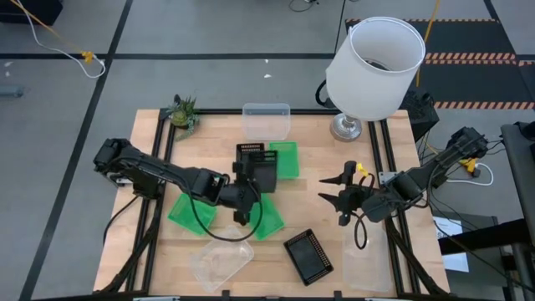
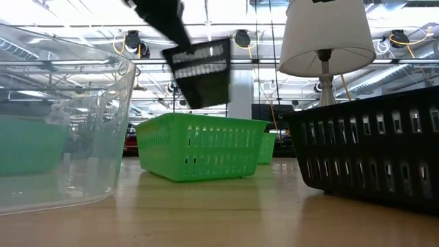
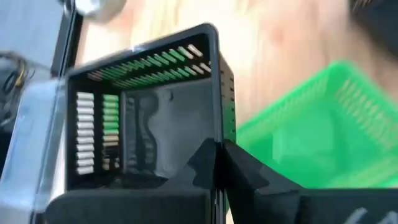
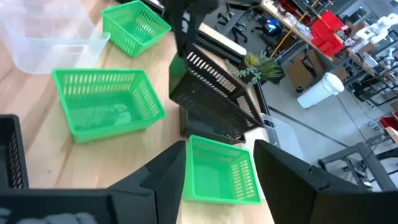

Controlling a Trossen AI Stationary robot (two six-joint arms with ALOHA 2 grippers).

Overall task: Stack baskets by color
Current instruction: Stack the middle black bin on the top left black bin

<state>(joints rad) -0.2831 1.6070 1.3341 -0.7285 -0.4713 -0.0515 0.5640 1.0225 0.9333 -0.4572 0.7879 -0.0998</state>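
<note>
**Black basket lifted at table centre**

Left gripper point(image 1: 243, 191) pinches the wall of a black basket point(image 1: 257, 167), held tilted off the table above the green baskets point(image 1: 266, 219). Right gripper point(image 1: 338, 194) hangs spread and empty to the right, well apart. Second black basket point(image 1: 308, 255) lies near the front edge, beside a clear basket point(image 1: 220, 262).

- Your left arm reaches in from the table's left edge toward its middle, elbow bent, forearm angled to the centre.
- Your left gripper point(image 1: 247, 186) sits near the table's centre, its fingers point(image 3: 205, 163) pinched tight on the wall of a black basket point(image 1: 257, 167), which hangs tilted and clear of the tabletop.
- Your right arm comes in from the right edge, forearm pointing left.
- Your right gripper point(image 1: 338, 193) hangs right of centre, jaws spread wide, gripping nothing.
</note>
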